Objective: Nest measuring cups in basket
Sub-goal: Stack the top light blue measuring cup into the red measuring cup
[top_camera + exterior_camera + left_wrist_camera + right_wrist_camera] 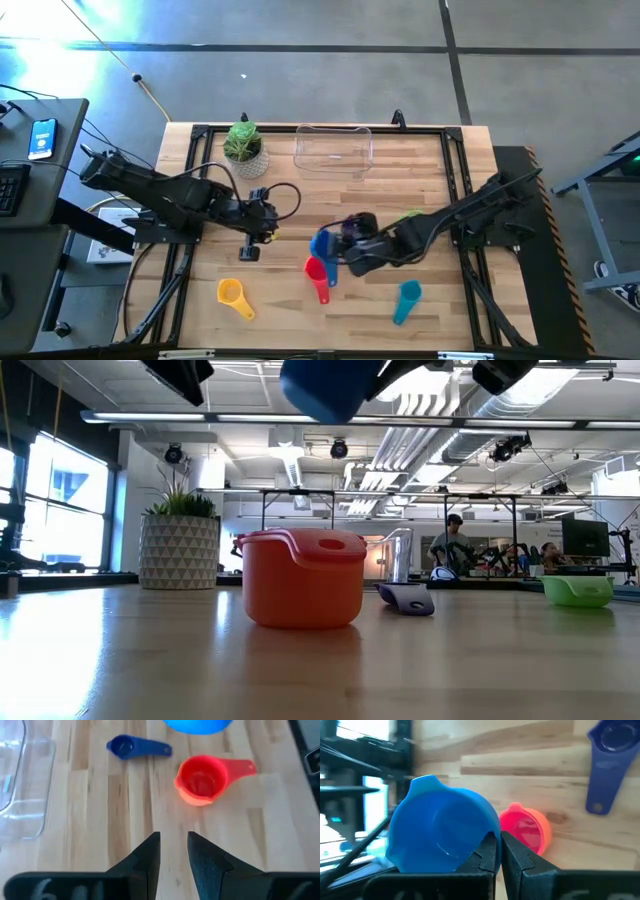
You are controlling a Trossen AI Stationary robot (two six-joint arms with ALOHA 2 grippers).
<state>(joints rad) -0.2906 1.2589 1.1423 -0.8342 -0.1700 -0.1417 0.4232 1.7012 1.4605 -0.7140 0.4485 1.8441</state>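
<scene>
My right gripper (499,837) is shut on the blue measuring cup (440,835), which it holds up in the air (330,390) over the table's middle (322,243). Just below it the red cup (318,275) stands on its base (300,575). The purple cup (350,222), green cup (410,213), teal cup (405,300) and yellow-orange cup (235,297) lie on the table. The clear basket (333,148) stands at the far edge. My left gripper (174,845) hovers left of centre (250,245), fingers a little open, touching nothing. My right gripper pinches the blue cup between its two fingers at the cup's side opposite the spout (487,842); the handle sticks out toward the table's front. The fingers come from the table's right, slanting down. The cup is lifted clear of the table, its mouth facing up toward the wrist camera.
A green plant in a white patterned pot (243,148) stands left of the basket at the far edge. Bare wood lies between the basket and the cups. People and equipment show in the room far behind the table.
</scene>
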